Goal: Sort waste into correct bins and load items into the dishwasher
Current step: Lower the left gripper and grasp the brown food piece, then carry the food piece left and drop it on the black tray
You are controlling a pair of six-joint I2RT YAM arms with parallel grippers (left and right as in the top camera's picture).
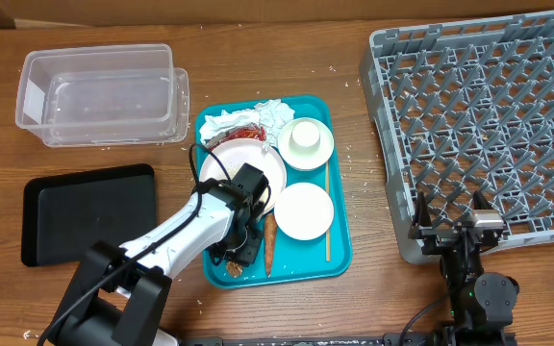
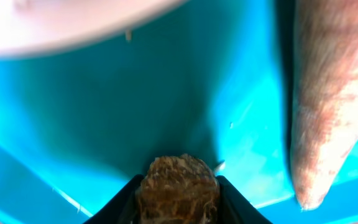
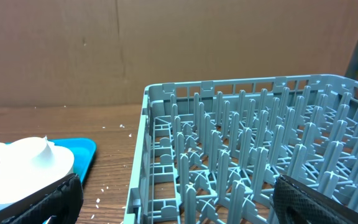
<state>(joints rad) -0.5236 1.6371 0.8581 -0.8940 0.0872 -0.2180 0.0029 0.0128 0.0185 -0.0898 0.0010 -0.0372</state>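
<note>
My left gripper is down in the front left corner of the teal tray, shut on the brown lumpy food bit. The orange carrot lies just right of it and fills the right side of the left wrist view. Crumpled white napkins and the red wrapper sit at the tray's back, by a pale plate, a white plate, a cup on a saucer and a wooden stick. The black bin tray lies at the left. My right gripper is open at the grey dish rack's front edge.
A clear plastic tub stands at the back left, behind the black bin tray. White crumbs dot the wooden table between the teal tray and the rack.
</note>
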